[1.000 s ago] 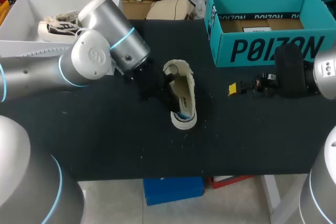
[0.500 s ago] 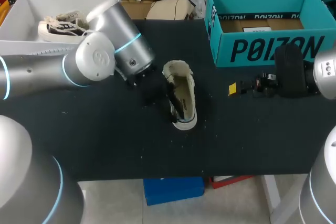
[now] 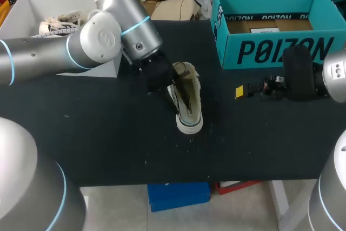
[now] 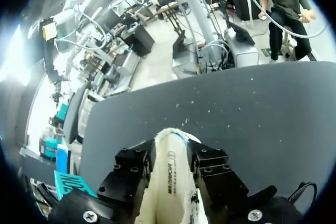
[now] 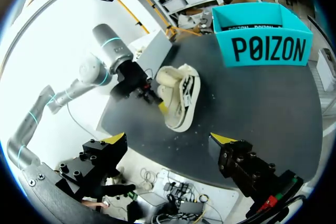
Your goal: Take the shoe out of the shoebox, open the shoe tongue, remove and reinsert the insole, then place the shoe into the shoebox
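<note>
While the right pincer (image 5: pixel 169 140) gapes, the shoe (image 3: pixel 192 101) sits clamped within the left pincer (image 4: pixel 172 157).

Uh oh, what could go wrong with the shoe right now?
The left gripper is right at the opening of the shoe, which lies loose on the table. The right gripper hangs open off to the side and is not touching the shoe. So a pull might drag or tip the whole shoe along. A hard push down could also squash its soft heel.
</note>
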`<state>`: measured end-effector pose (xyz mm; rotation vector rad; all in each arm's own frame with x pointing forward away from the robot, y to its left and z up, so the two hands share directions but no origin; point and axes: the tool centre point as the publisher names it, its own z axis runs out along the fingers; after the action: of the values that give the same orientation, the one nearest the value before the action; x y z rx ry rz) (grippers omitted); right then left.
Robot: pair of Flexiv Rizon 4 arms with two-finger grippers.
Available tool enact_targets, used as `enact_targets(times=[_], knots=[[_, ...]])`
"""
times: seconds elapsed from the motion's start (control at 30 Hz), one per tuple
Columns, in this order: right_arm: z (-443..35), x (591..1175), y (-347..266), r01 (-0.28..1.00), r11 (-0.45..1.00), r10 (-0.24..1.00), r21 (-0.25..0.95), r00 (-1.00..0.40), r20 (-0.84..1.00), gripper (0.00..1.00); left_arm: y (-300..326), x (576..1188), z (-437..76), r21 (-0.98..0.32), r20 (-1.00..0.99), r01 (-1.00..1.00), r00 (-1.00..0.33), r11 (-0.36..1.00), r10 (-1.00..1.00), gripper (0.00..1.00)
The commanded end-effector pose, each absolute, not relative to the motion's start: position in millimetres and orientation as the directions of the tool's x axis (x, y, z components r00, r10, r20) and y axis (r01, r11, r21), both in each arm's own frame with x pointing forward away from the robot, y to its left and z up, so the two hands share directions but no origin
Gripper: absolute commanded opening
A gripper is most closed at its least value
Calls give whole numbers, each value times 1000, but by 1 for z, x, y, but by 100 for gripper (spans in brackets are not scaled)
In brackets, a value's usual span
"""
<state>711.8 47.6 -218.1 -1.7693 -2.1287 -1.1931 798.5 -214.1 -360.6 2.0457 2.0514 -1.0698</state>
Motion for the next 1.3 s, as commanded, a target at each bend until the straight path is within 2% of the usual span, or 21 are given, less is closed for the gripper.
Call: enact_targets(times=[0.03,0.27,0.53,1.1,1.3], knots=[[-219,711,48,875,0,775,484,-306,553,100,-215,797,-357,-360,-447,928,-85,-92,891,0],[-219,711,48,875,0,775,484,-306,553,100,-218,799,-373,-293,-363,953,-32,-82,931,0],[-219,711,48,875,0,775,484,-306,553,100,-213,808,-386,-263,-328,964,-61,-30,943,0],[-219,711,48,875,0,775,484,-306,553,100,-230,798,-417,-278,-275,957,5,-85,962,0],[-219,711,48,875,0,775,484,-306,553,100,-231,800,-403,-240,-298,966,20,-95,954,0]])
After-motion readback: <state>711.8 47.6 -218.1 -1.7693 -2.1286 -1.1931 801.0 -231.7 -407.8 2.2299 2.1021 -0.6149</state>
